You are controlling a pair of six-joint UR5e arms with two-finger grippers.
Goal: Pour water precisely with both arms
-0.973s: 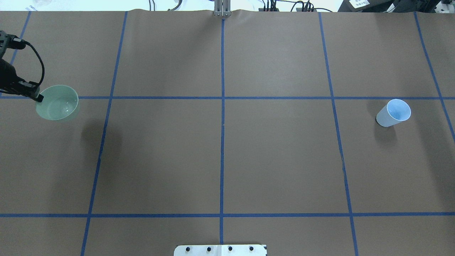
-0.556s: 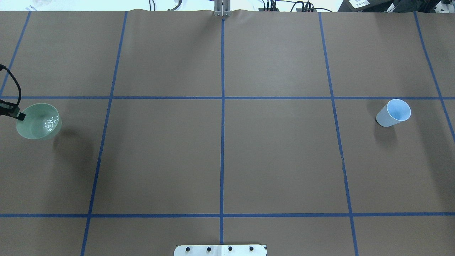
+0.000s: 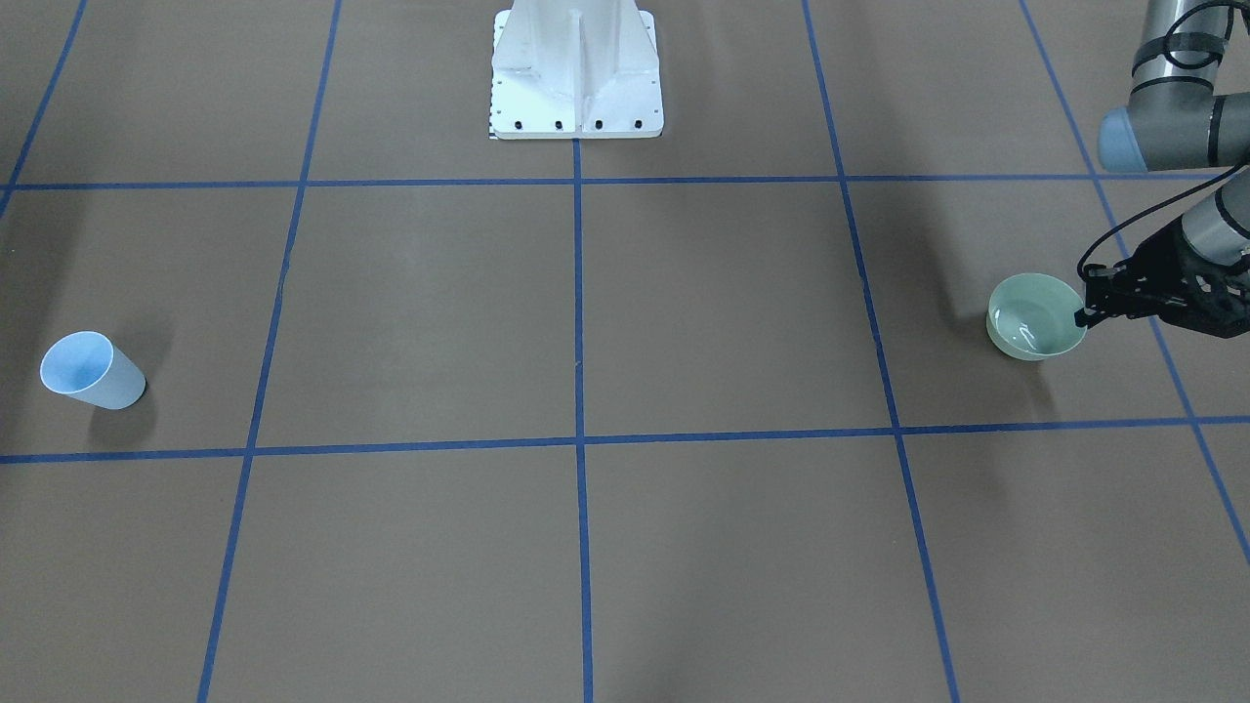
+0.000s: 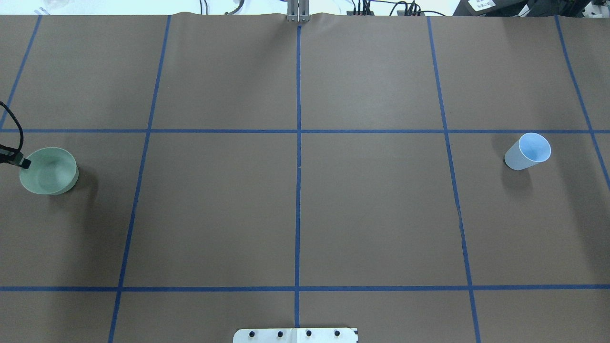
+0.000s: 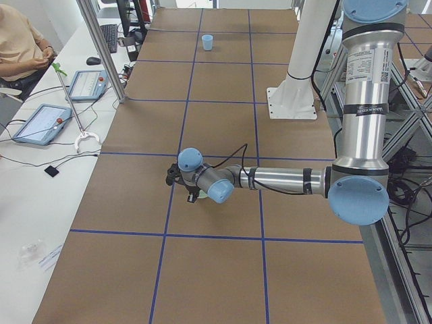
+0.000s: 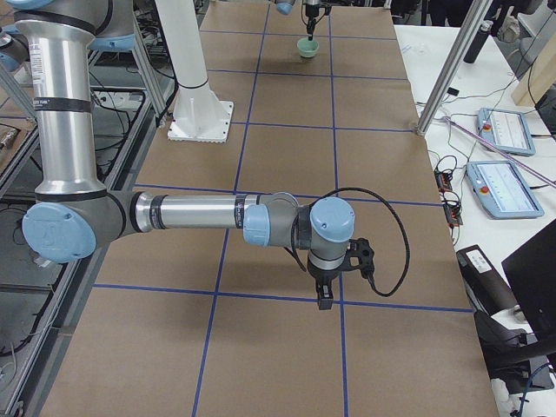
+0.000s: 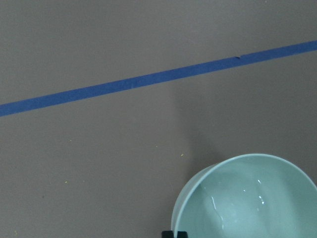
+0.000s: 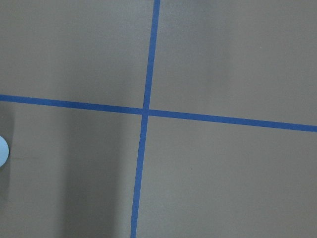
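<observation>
Pale green bowl (image 3: 1020, 349) sits low at the table's (image 4: 371, 214) left end, by the robot's sides. I cannot tell whether its base touches. The water (image 7: 233, 208) lies shallow inside it, showing as faint ripples and white glints.

Left arm (image 5: 283, 179) reaches out low over the table. The left fingers (image 3: 1089, 310) pinch the bowl's rim on the outer side.

Light blue cup (image 4: 526, 151) stands upright near the opposite end, well apart from the bowl, nothing touching it.

Right arm (image 6: 200, 213) stretches out over the table. The right fingers (image 6: 325, 301) point down above the blue tape lines (image 8: 148, 111). I cannot tell whether they are spread or pressed together.

White pedestal (image 3: 576, 68) stands at the table's middle edge.
</observation>
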